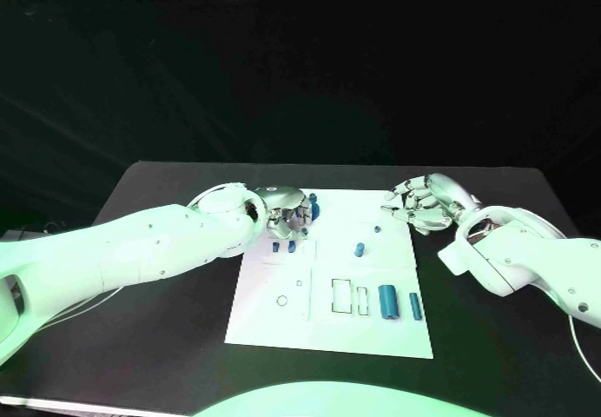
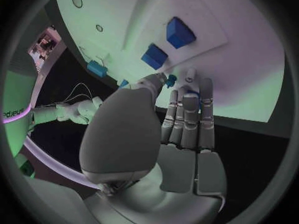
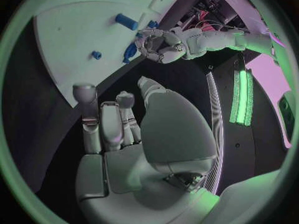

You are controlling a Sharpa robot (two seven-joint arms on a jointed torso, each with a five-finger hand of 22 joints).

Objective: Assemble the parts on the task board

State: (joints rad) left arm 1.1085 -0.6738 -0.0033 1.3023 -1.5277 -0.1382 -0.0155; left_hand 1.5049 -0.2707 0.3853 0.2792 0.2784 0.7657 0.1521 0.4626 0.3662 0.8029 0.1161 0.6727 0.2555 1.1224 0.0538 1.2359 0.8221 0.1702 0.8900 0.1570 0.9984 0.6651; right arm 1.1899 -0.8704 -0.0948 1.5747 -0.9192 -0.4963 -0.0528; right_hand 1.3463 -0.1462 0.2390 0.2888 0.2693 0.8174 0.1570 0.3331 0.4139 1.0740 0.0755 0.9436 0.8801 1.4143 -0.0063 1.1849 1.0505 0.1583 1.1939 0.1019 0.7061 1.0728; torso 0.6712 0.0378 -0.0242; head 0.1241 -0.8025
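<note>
Two blue cylindrical parts [image 1: 388, 301] lie nearest on the white task board [image 1: 328, 334]; left robot hand [image 1: 286, 214] part open around a small blue part [image 2: 170, 79], right robot hand [image 1: 421, 201] curled, holding nothing.

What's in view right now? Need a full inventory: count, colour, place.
Table: one, black, under everything.
Task board: one, white, middle of the table, with outlined slots in its near half.
Large cylinders: two, blue, lying side by side on the board's near right part.
Small parts mid-board: two, blue, one near the centre, one a little farther back.
Square blocks: two, blue, on the board's far left part, just ahead of the left hand.
Long part: one, blue, at the left hand's fingers; whether it is gripped is unclear.
Left robot hand: one, silver, over the board's far left corner.
Right robot hand: one, silver, fingers curled, holding nothing, at the board's far right corner.
</note>
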